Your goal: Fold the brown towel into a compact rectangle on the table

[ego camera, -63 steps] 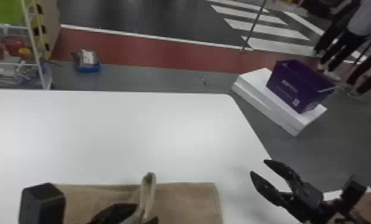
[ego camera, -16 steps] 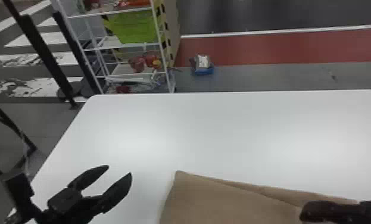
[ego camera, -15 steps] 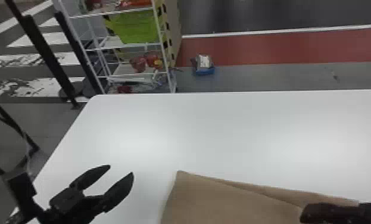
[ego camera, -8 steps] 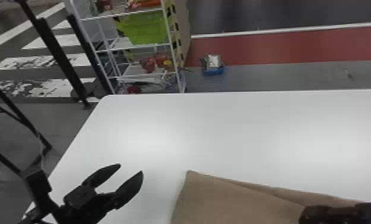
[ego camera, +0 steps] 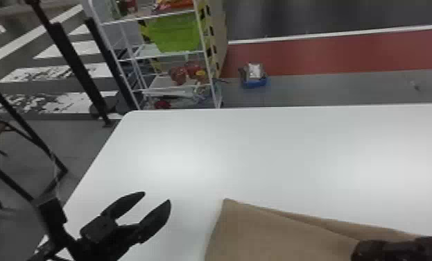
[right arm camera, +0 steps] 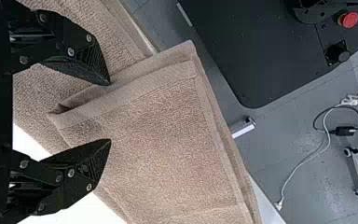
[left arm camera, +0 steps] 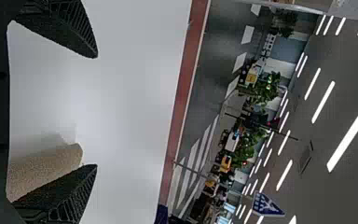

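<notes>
1. The step in hand looks like gathering the folded end of the brown towel (ego camera: pixel 281 236) for another fold or a straightening pull; the top layer (right arm camera: pixel 158 144) is already laid over, but slightly askew.
2. To do it well, take every layer at the turned edge in one low, flat pinch, so nothing slides out of the stack.
3. Lift only as far as the fold needs, carry the edge over evenly, and lay it edge to edge before letting go.
4. The wedge of lower layer (ego camera: pixel 346 227) along the far side wants squaring up, or the rectangle will likely come out crooked.
5. The right end effector (right arm camera: pixel 109 112) is half open, right over the towel, with the turned edge close by its fingertips; whether they touch the cloth, I cannot tell.
6. The left end effector (ego camera: pixel 157 196) is wide and empty, to the left of the towel and apart from it, over the table (ego camera: pixel 260 149).
</notes>
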`<action>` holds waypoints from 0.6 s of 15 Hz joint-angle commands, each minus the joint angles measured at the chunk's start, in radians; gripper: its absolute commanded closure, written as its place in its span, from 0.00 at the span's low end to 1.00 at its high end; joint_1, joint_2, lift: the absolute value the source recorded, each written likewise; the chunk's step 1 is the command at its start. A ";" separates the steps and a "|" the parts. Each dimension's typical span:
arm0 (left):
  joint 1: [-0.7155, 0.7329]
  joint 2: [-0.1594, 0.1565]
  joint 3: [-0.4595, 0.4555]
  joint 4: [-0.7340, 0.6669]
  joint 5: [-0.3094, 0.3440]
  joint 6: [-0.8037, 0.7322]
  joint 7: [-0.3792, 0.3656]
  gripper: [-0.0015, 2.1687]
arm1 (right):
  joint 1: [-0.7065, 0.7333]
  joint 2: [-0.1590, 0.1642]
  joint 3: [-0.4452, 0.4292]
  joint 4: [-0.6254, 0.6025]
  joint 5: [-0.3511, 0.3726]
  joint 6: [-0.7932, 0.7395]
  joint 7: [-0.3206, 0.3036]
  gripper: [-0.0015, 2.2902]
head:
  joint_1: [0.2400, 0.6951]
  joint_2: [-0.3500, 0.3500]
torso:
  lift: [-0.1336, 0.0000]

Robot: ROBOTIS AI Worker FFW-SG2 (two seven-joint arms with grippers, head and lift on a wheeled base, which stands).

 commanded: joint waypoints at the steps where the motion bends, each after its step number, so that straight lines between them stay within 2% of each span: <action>1: -0.002 -0.003 -0.001 0.001 0.000 -0.002 0.000 0.02 | -0.004 0.000 0.008 0.000 -0.009 0.018 0.003 0.23 | 1.00 0.87 | 0.00; 3: -0.003 -0.003 -0.001 0.004 0.000 0.001 0.000 0.02 | -0.009 -0.008 0.006 -0.005 -0.026 0.024 0.003 0.23 | 1.00 0.88 | 0.00; 9: -0.017 -0.003 -0.001 0.020 -0.005 -0.002 0.000 0.02 | 0.014 -0.021 -0.002 -0.006 -0.018 0.015 0.003 0.23 | 1.00 0.87 | 0.00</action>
